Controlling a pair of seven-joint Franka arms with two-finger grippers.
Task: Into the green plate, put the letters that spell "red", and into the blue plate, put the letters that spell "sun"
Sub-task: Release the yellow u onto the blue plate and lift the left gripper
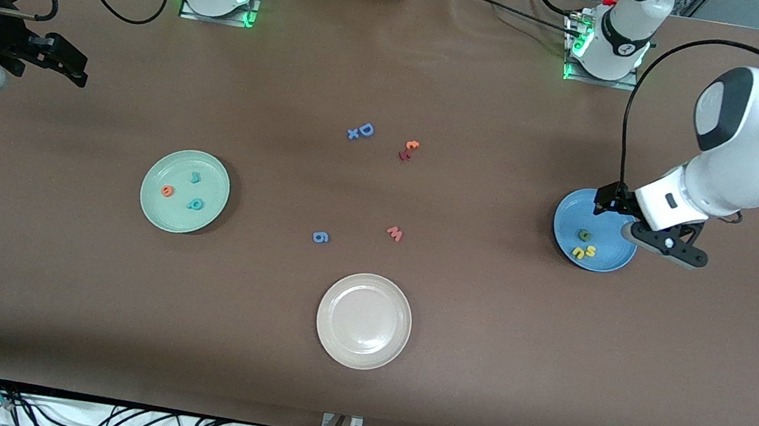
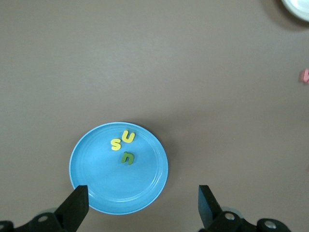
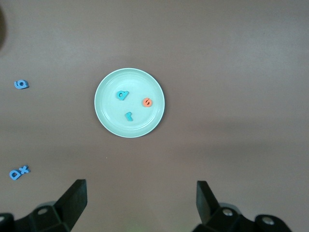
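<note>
The pale green plate (image 1: 173, 215) lies toward the right arm's end of the table. It holds the letters that spell "red": an orange e (image 1: 166, 190), a teal r (image 1: 195, 177) and a teal d (image 1: 195, 203). In the right wrist view the same plate (image 3: 110, 117) shows all three. The blue plate (image 1: 572, 214) lies toward the left arm's end. It holds a yellow s (image 2: 116, 144), a yellow u (image 2: 129, 137) and a dark green n (image 2: 127, 157). My left gripper (image 1: 645, 228) hangs open over the blue plate's edge, holding nothing. My right gripper (image 1: 73, 66) waits open and holds nothing, off at its own end of the table.
An off-white plate (image 1: 363, 321) sits nearest the front camera, mid-table. Loose letters lie in the middle: a blue D with an x (image 1: 361, 131), a dark red letter touching an orange one (image 1: 408, 150), a pink w (image 1: 395, 233) and a blue letter (image 1: 320, 237).
</note>
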